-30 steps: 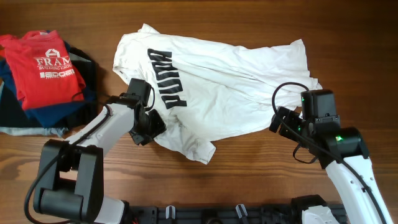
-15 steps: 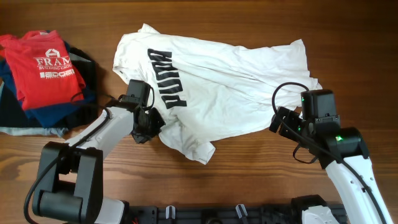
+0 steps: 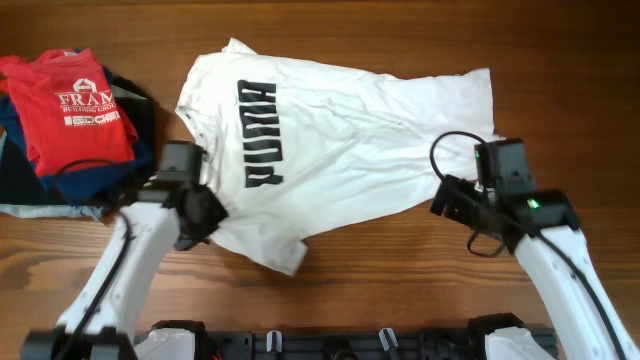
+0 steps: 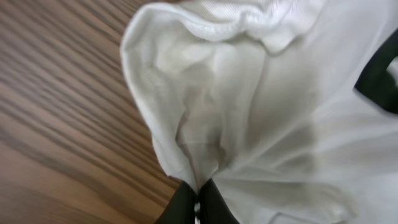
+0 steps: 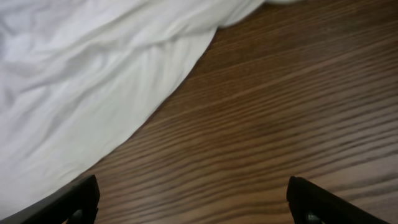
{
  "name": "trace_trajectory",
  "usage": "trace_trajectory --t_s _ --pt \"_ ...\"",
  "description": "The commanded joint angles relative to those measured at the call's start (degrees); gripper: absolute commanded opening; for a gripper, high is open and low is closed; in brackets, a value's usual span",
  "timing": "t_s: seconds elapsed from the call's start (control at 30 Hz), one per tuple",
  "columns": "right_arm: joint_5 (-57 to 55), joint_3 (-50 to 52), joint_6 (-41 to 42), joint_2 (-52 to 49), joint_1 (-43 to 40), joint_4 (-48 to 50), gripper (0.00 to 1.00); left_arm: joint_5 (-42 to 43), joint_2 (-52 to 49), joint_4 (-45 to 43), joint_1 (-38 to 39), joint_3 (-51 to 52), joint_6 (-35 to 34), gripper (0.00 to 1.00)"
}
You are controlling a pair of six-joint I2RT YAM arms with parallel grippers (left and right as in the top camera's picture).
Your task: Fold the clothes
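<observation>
A white T-shirt [image 3: 350,140] with black PUMA lettering lies spread across the middle of the wooden table. My left gripper [image 3: 205,205] is shut on the shirt's lower left edge; in the left wrist view the fingers [image 4: 198,202] pinch a bunched fold of the white fabric [image 4: 249,112]. My right gripper [image 3: 447,197] is open and empty over bare wood just off the shirt's right lower edge. In the right wrist view the shirt [image 5: 81,81] fills the upper left, and my fingertips [image 5: 193,199] sit wide apart at the bottom corners.
A pile of clothes lies at the far left: a red printed T-shirt [image 3: 75,105] on top of dark blue and black garments [image 3: 70,180]. The table's front edge runs along the bottom, with the arm bases there.
My left gripper has moved left and toward the front, dragging the shirt's lower left edge with it. The shirt is flatter and the lettering straighter. The right arm barely moved.
</observation>
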State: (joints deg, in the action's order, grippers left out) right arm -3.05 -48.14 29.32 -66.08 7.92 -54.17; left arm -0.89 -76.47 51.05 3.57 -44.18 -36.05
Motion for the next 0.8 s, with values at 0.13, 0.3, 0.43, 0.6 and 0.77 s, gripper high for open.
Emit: trace_trajectory --t_s 0.13,0.3,0.43,0.6,0.77 --pt "-0.61 0.09 -3.91 -15.63 -1.77 18.12 0.74 -4.59 1.66 0.61 -8.26 0.04 1.33 0.04" --pt "-1.01 0.09 -5.05 -23.63 -7.10 31.21 0.75 -4.57 1.66 0.66 -8.24 0.04 1.33 0.04" --pt "-1.01 0.09 -5.42 -26.86 -8.61 35.34 0.74 -4.57 1.66 0.68 -8.24 0.04 1.31 0.04" --pt "-1.01 0.09 -6.99 -32.57 -8.61 37.92 0.68 -4.57 1.66 0.68 -8.24 0.04 1.31 0.04" --pt "-1.49 -0.68 -6.69 -32.24 -8.61 39.67 0.04 -4.55 1.66 1.07 -8.24 0.04 1.31 0.04"
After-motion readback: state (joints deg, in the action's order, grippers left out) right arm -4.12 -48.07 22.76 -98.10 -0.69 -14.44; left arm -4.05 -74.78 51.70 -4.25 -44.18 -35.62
